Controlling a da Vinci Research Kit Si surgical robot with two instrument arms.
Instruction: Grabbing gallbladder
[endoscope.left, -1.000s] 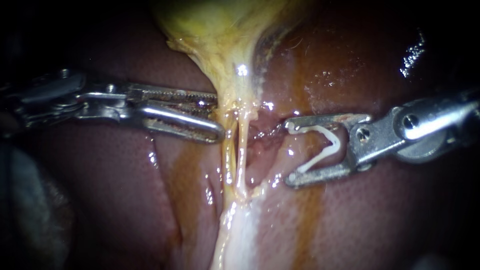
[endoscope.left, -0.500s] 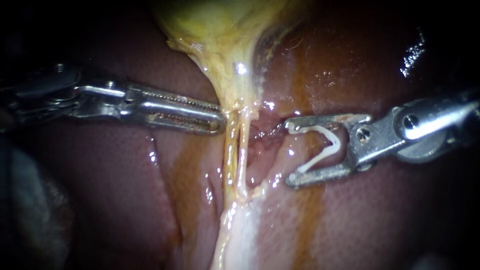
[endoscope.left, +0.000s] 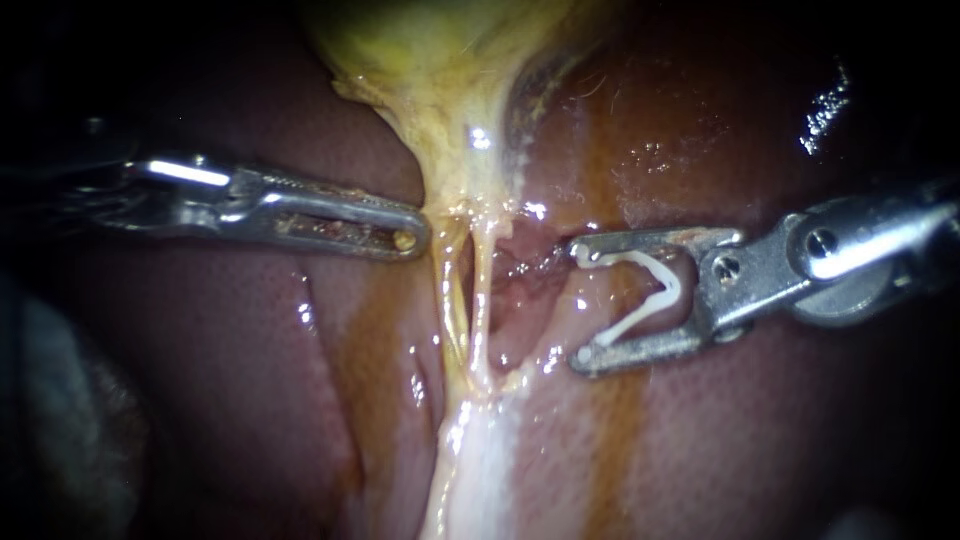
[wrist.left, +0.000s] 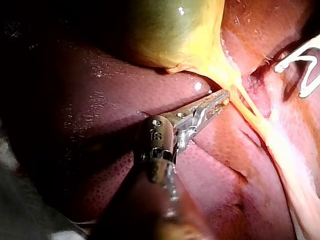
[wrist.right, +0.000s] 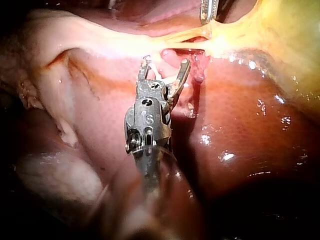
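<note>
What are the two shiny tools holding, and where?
Right instrument holds the white V-shaped clip by its two leg ends. Left instrument grips the yellow gallbladder at its neck.

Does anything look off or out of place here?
Mildly: the left instrument has its jaws shut beside the gallbladder, at its stretched neck, gripping the tissue there. The right instrument holds a white clip that sits on no tube.

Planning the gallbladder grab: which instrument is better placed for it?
Left. The left instrument has its tip right beside the gallbladder neck, jaws shut on the tissue there. The right instrument sits farther off over the liver, its jaws holding a clip.
</note>
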